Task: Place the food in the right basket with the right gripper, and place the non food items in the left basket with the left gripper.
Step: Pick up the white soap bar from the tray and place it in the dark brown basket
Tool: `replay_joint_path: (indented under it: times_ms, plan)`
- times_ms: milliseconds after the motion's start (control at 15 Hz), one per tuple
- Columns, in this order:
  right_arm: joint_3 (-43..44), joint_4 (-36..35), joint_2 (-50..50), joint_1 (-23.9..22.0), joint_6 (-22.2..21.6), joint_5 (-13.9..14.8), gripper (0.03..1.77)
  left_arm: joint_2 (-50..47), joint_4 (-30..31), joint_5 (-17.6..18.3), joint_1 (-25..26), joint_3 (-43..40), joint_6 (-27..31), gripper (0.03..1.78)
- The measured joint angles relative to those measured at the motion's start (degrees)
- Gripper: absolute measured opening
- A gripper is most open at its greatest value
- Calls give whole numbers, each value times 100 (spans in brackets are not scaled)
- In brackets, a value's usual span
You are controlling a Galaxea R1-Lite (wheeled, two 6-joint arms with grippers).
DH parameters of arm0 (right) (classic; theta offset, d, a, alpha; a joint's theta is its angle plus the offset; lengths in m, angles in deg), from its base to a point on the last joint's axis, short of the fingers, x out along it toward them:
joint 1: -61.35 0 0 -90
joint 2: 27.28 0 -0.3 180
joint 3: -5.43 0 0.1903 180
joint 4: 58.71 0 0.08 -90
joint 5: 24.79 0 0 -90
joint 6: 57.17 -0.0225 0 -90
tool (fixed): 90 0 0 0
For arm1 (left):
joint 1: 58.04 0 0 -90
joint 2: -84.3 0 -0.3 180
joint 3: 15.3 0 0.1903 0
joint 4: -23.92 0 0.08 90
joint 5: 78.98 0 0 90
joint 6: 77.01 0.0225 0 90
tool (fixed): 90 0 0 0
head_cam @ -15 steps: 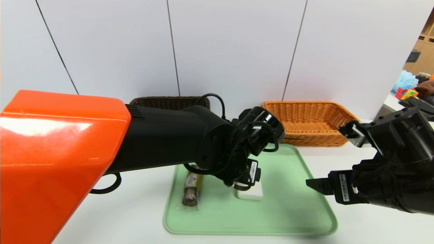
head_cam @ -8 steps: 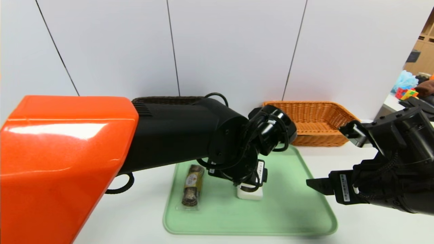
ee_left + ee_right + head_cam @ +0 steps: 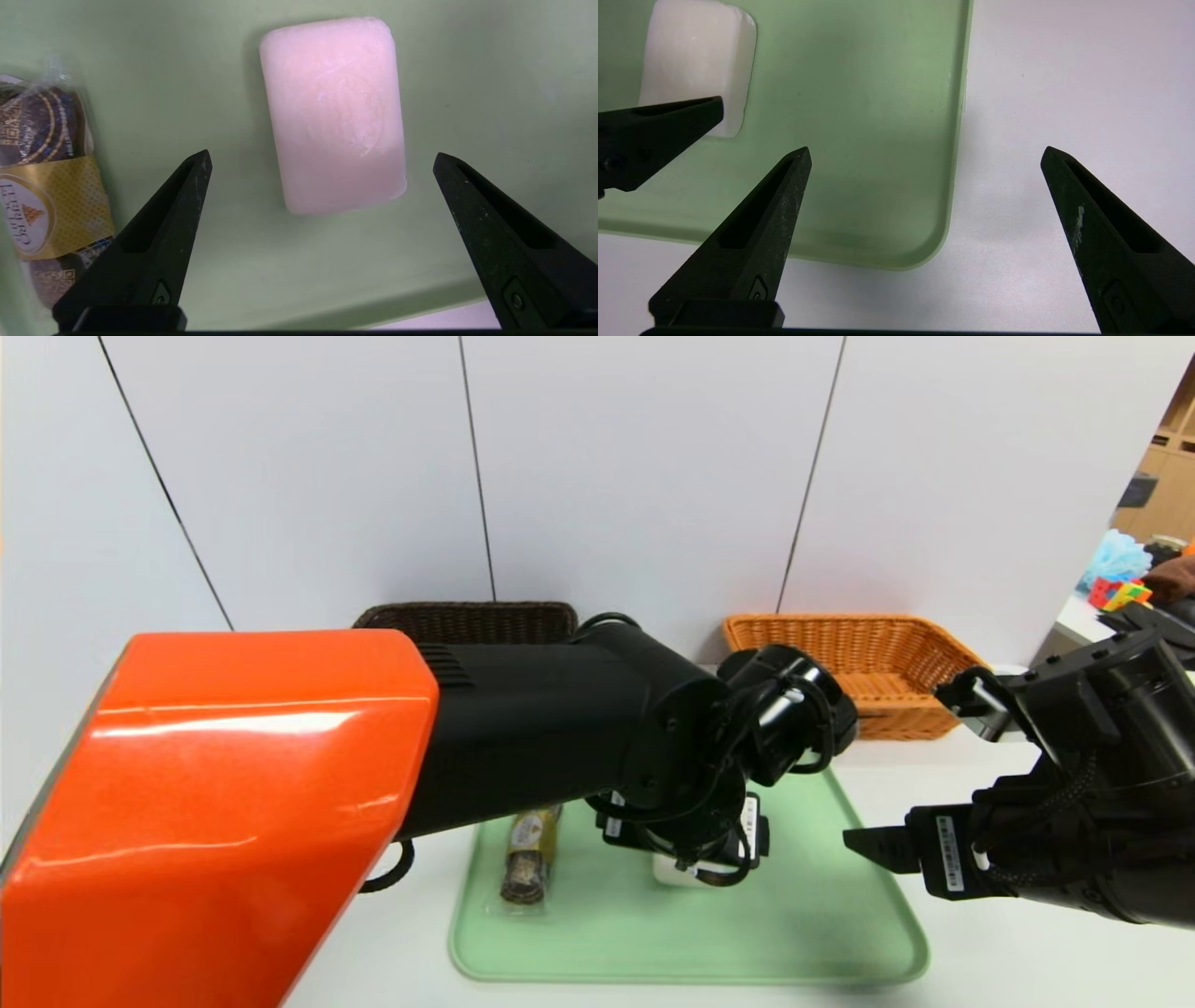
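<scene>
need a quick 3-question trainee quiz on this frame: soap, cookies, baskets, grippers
1. True or false: the left gripper is shut on the white soap bar.
2. On the green tray, which item lies beside the soap bar? A) peeler B) wrapped cookies C) sponge
3. Fill in: the right gripper hovers over the tray's ____.

Key: 1 false, it is open above the bar; 2 B; 3 edge, near a corner, with open jaws.

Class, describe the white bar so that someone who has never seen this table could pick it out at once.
Find the green tray on the white table, in front of two wicker baskets. The bar lies flat near the tray's middle, under the open left gripper. Its only neighbour on the tray is a sleeve of dark cookies with a gold label; the bar is plain white, unwrapped, a rounded rectangle.
</scene>
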Motion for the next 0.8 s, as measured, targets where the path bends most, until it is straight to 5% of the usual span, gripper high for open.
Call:
replay_joint_path:
  times_ms: [800]
  plan:
    - [-163, -191, 6, 15, 0, -13, 170, 411, 488, -127, -7, 7, 44, 169]
